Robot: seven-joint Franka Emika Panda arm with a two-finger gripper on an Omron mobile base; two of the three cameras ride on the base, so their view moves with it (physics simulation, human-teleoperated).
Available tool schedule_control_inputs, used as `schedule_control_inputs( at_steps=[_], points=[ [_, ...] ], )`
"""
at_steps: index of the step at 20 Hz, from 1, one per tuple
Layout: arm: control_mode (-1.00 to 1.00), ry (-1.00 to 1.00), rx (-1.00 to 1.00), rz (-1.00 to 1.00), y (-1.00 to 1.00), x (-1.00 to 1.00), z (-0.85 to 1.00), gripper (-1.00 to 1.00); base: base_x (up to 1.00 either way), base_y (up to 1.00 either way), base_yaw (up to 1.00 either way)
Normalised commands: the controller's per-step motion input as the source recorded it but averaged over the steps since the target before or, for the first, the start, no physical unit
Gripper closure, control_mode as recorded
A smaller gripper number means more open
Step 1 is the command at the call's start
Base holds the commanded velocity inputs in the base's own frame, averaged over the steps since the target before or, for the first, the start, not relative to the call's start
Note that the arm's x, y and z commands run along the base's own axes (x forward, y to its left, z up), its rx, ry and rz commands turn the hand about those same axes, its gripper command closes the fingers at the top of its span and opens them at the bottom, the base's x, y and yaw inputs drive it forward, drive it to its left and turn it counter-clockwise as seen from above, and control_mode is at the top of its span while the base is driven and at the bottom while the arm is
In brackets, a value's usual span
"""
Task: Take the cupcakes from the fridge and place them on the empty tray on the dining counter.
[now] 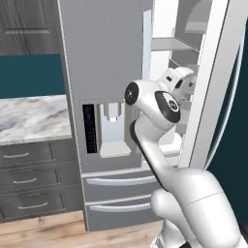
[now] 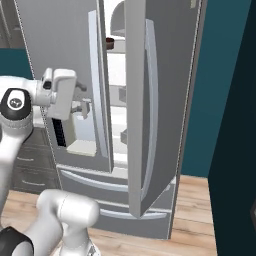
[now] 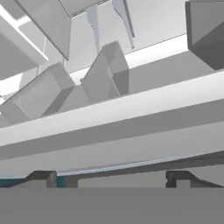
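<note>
Right base view: fridge (image 2: 165,75) door ajar, cupcake (image 2: 110,42) on upper shelf; pincer (image 3: 111,177) open, empty.

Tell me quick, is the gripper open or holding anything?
Gripper: open, holding nothing, pointed at the fridge shelves.

We see the tall grey fridge (image 1: 106,72) with one door (image 2: 150,115) swung open, white shelves inside; a small dark cupcake (image 2: 110,42) sits on an upper shelf.
</note>
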Motion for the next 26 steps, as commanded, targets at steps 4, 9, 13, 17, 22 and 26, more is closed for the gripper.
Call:
schedule_control_inputs(
  at_steps=[4, 9, 13, 17, 22, 26],
  points=[
    [-1.00, 0.07, 0.00, 0.00, -0.02, 0.39, -0.11, -1.00, 0.00, 0.00, 0.00],
    [-1.00, 0.07, 0.00, 0.00, -0.19, 0.45, -0.21, -1.00, 0.00, 0.00, 0.00],
    [-1.00, 0.05, 0.00, 0.00, -0.24, 0.46, -0.21, -1.00, 0.00, 0.00, 0.00],
    [-1.00, 0.06, 0.00, 0.00, -0.22, 0.54, -0.22, -1.00, 0.00, 0.00, 0.00],
    [-1.00, 0.06, 0.00, 0.00, -0.17, 0.56, -0.21, -1.00, 0.00, 0.00, 0.00],
    [-1.00, 0.07, 0.00, 0.00, -0.23, 0.47, -0.17, -1.00, 0.00, 0.00, 0.00]
  ],
)
